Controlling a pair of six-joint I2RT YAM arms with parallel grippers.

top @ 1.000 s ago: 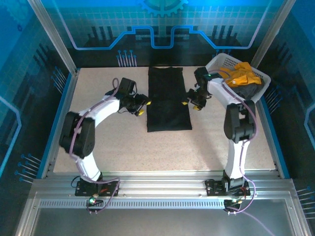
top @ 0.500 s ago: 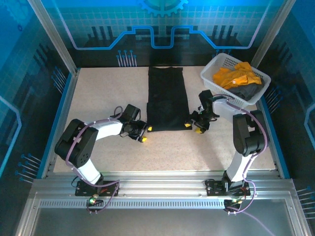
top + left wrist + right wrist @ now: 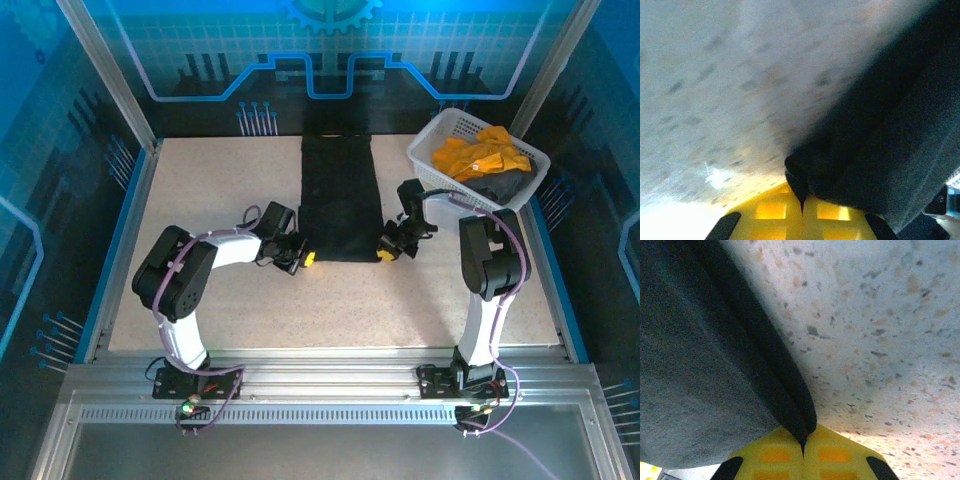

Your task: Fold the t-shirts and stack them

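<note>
The black t-shirt [image 3: 340, 195] lies as a long folded strip down the middle of the table. My left gripper [image 3: 305, 259] is shut on its near left corner, and the black cloth [image 3: 880, 130] runs from between the yellow fingers [image 3: 770, 220]. On the opposite side, my right gripper [image 3: 385, 253] is shut on the near right corner, with the hem [image 3: 785, 390] pinched between its yellow pads [image 3: 835, 455]. The orange-yellow t-shirt [image 3: 480, 155] and the dark grey t-shirt [image 3: 498, 185] lie bunched in the basket.
The white lattice basket [image 3: 432, 140] stands at the back right corner of the speckled table [image 3: 200, 190]. Blue rails edge the table's left and right sides. Bare tabletop stretches to the left of the black shirt and along the near edge.
Both grippers came down from the shirt's sides to its near corners and shut on them. The near hem now sits slightly further back than half a second ago.
</note>
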